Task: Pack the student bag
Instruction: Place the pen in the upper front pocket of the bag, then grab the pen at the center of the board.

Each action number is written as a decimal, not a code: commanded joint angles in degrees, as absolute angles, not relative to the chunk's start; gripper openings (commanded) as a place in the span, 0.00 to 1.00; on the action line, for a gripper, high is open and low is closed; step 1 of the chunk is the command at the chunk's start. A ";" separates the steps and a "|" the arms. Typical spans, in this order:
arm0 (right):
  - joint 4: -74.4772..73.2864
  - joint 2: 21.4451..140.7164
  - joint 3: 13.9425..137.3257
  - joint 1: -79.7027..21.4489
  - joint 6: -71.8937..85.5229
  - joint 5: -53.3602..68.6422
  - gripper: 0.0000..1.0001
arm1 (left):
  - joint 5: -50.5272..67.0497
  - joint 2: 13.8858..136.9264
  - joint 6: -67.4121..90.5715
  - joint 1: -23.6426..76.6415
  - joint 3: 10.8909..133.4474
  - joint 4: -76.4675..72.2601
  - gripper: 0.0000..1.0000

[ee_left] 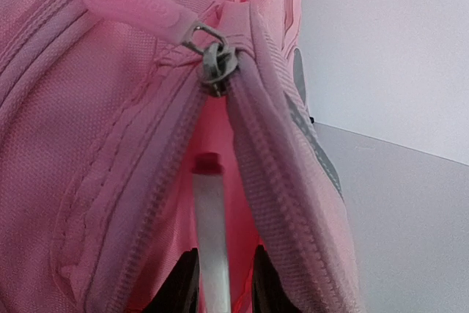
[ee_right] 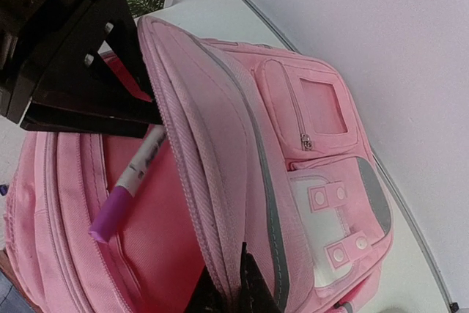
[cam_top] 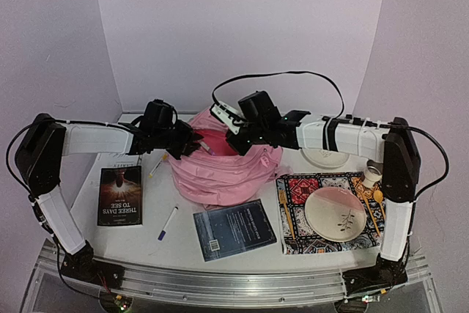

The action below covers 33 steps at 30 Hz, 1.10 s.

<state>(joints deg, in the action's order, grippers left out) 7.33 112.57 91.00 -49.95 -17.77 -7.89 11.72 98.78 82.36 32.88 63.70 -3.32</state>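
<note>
The student bag [cam_top: 220, 174], a soft pink backpack, lies mid-table with its main zip parted. My right gripper [ee_right: 238, 287] is shut on the edge of the front flap [ee_right: 212, 144] and holds it up. My left gripper [ee_left: 223, 291] sits at the opening, just under the zip slider [ee_left: 216, 64]. A white marker [ee_left: 211, 218] with a purple cap [ee_right: 110, 214] points into the red-lined inside. It stands between the left fingers [ee_left: 179, 287], with a slim gap showing on its right side, so the jaws stand slightly open around it.
Left of the bag lie a dark book [cam_top: 119, 196] and two loose markers [cam_top: 168, 222] [cam_top: 157, 166]. A dark blue book [cam_top: 234, 229] lies in front. At the right, a patterned placemat [cam_top: 293, 196] carries a plate [cam_top: 335, 213], with a cup [cam_top: 372, 174] nearby.
</note>
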 commanded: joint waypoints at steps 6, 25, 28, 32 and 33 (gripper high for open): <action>11.69 110.98 94.17 -51.31 -16.52 -7.59 0.00 | 8.57 97.58 81.74 32.34 63.97 -8.00 0.55; 11.58 110.66 92.79 -51.33 -17.51 -11.11 0.00 | 1.07 85.79 38.86 30.74 67.47 16.07 0.99; 11.51 110.65 92.56 -51.30 -17.68 -11.64 0.00 | -3.94 84.73 32.33 29.77 68.67 20.20 0.99; 11.27 110.65 92.60 -51.32 -17.84 -12.35 0.00 | -7.91 85.91 25.14 27.49 71.47 26.44 0.98; 11.25 110.65 92.70 -51.33 -17.89 -12.51 0.00 | -8.80 86.61 23.90 26.95 72.05 27.65 0.97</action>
